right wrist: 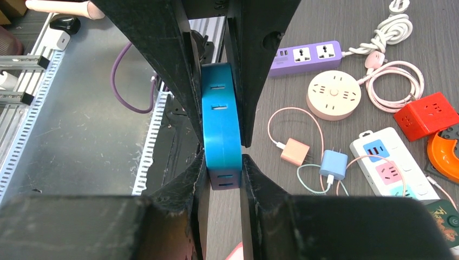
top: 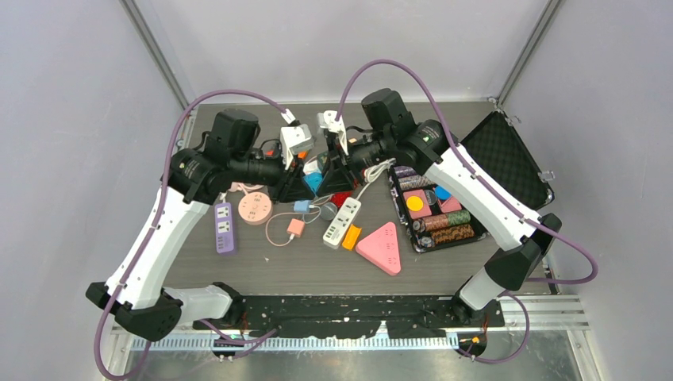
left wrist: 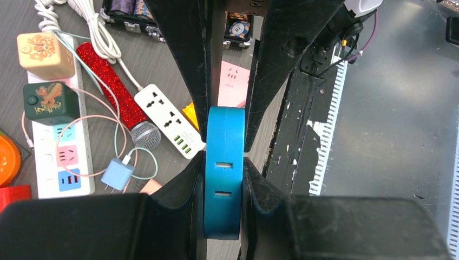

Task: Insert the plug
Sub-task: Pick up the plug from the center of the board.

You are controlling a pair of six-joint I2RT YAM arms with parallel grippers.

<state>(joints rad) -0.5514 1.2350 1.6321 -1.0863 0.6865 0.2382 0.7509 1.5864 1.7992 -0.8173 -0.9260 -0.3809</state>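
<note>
Many things crowd the table: a white power strip, a red sparkly microphone, a round pink socket, a purple strip and a small blue charger. A black case fills the right edge. The near side has open room. The left gripper and the right gripper both squeeze the blue socket block from opposite ends, above the clutter. It is rounded, with little slots.
</note>
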